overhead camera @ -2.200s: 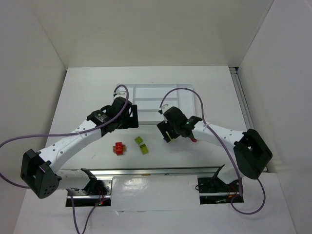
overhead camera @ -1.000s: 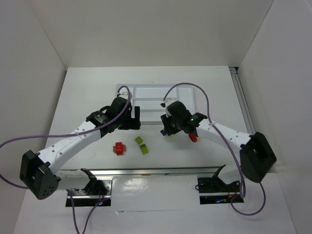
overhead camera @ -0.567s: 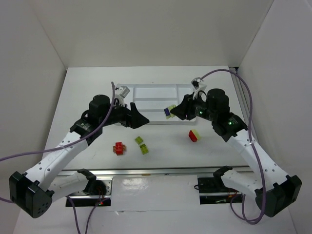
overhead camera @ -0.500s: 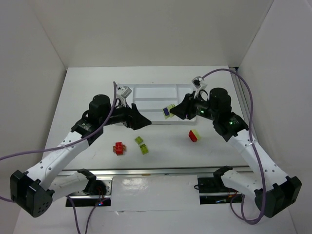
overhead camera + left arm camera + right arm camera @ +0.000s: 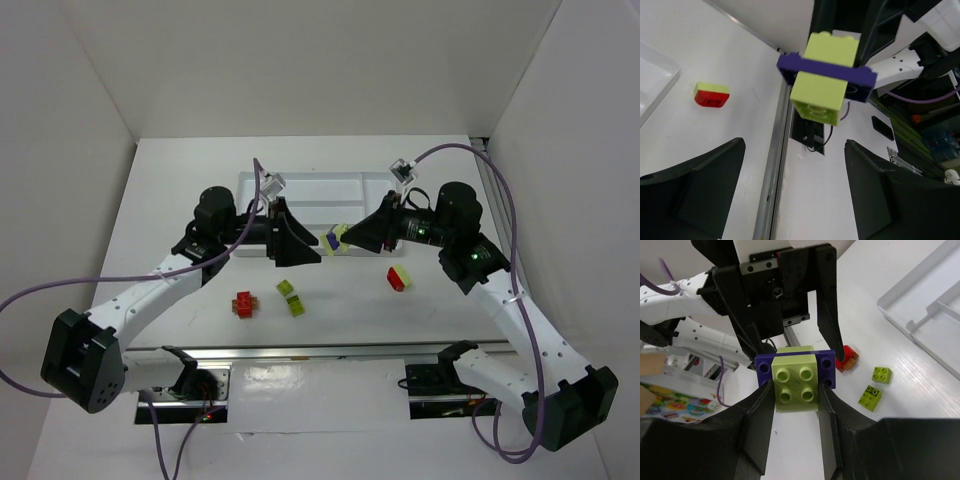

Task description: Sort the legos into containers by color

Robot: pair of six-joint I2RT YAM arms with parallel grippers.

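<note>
Separation looks like the step in hand. The right claw [image 5: 795, 395] is closed on a stack of bricks [image 5: 795, 375], a purple plate between two yellow-green blocks, held in the air over the middle of the desk [image 5: 180, 190], just short of the near edge of the tray [image 5: 300, 190]. The left claw [image 5: 795, 190] faces it, spread wide and empty. Next, it likely needs to close on the free block and pull. No brand or writing is readable.

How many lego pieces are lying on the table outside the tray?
4: a red clump left of centre, two yellow-green bricks beside it, and a red-and-yellow-green piece to the right. A fifth, a stack, is in the right gripper. Arms may hide others.
</note>
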